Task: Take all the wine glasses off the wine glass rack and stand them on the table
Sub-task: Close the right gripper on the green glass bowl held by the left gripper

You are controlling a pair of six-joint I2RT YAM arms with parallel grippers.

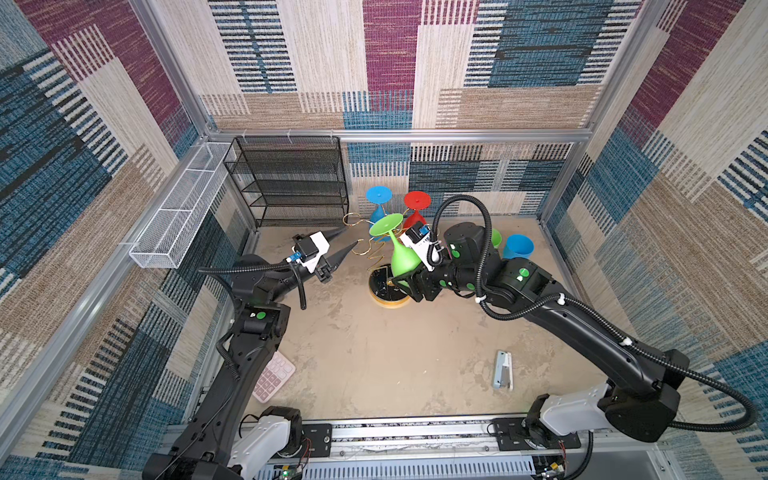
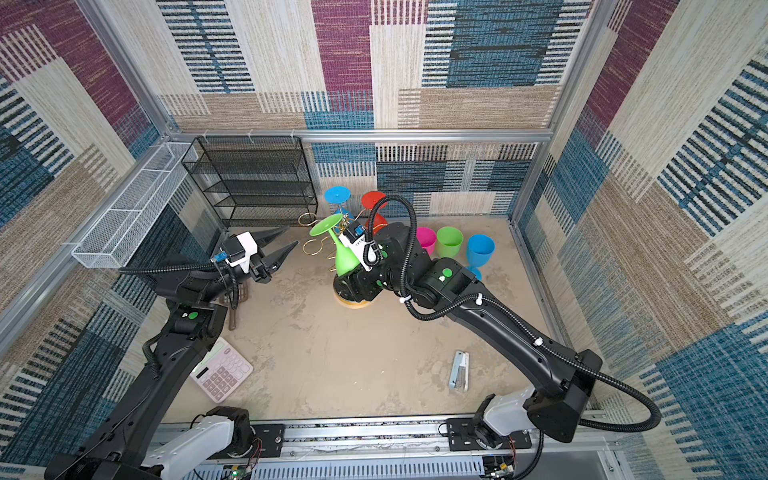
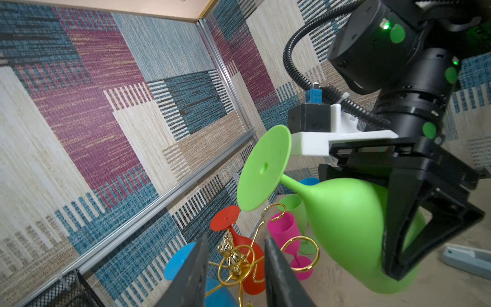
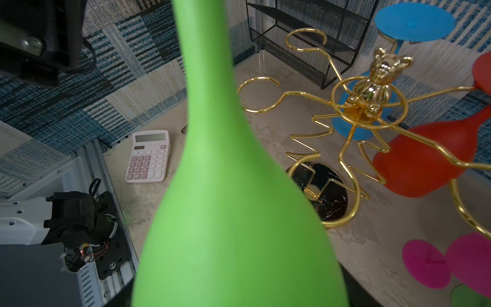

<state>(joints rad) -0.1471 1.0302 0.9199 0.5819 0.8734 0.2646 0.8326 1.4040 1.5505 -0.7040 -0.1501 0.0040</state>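
My right gripper is shut on the bowl of a green wine glass, held tilted with its round foot uppermost. In the right wrist view the green wine glass fills the middle and no ring is round its stem. Just beside it stands the gold wine glass rack, with a bear on top and a black marbled base. A blue glass and a red glass hang from the rack's far arms. My left gripper is open and empty left of the rack, its fingertips framing the bear.
A black mesh shelf and a white wire basket stand at the back left. Pink, green and blue glasses stand behind my right arm. A pink calculator and a pale blue stapler lie near the front.
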